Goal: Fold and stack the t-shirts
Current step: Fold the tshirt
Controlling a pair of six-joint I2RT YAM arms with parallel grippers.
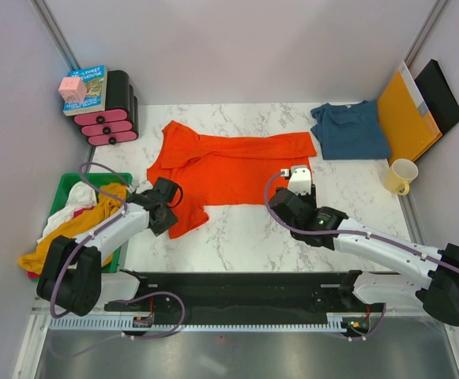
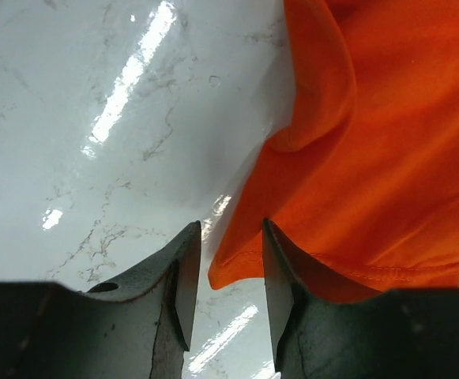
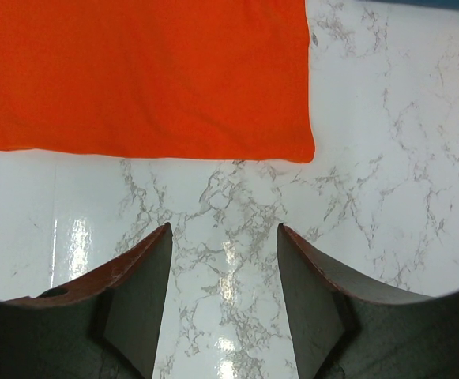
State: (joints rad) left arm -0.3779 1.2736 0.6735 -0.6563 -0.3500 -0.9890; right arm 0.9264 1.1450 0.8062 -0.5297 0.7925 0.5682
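The orange-red t-shirt (image 1: 229, 166) lies spread and rumpled on the marble table. It also shows in the left wrist view (image 2: 371, 158) and the right wrist view (image 3: 142, 79). The teal-blue t-shirt (image 1: 349, 130) lies folded at the back right. My left gripper (image 1: 168, 212) is open at the orange shirt's near-left corner. In the left wrist view (image 2: 231, 237) the hem corner (image 2: 233, 264) lies between the jaws, which stand apart. My right gripper (image 1: 296, 185) is open and empty just short of the shirt's near-right edge. In the right wrist view (image 3: 223, 233) only bare marble lies between the jaws.
A green bin (image 1: 65, 185) with mustard-yellow and white garments (image 1: 79, 217) stands at the left. A book with a pink cube (image 1: 73, 89) on a black-and-pink stack (image 1: 112, 118) is at the back left. An orange-yellow envelope (image 1: 403, 114), a black folder (image 1: 441, 93) and a cream mug (image 1: 401, 175) are at the right.
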